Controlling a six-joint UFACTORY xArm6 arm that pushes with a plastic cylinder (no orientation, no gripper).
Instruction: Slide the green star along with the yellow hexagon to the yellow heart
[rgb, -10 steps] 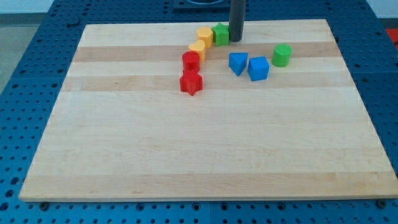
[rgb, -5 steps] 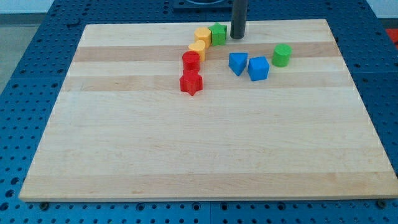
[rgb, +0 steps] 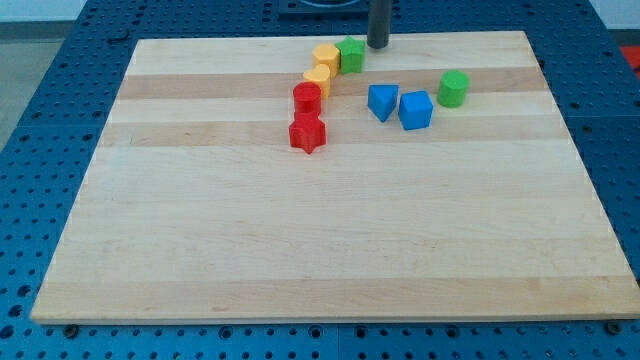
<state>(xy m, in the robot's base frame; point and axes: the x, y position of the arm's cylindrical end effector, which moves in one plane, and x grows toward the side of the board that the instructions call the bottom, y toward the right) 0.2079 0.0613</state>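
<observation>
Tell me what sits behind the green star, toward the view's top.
Behind the green star only bare board shows; my tip stands up-right of it, apart. The yellow hexagon touches its left side. Nothing looks hidden.

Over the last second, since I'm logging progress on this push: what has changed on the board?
My tip drew back toward the view's top, away from the green star, leaving a gap to its right. The green star and yellow hexagon slid slightly left; the yellow heart stayed put, as did the red, blue and other green blocks.

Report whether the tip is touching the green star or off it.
Off it: my tip stands apart at the green star's right, board showing between.
</observation>
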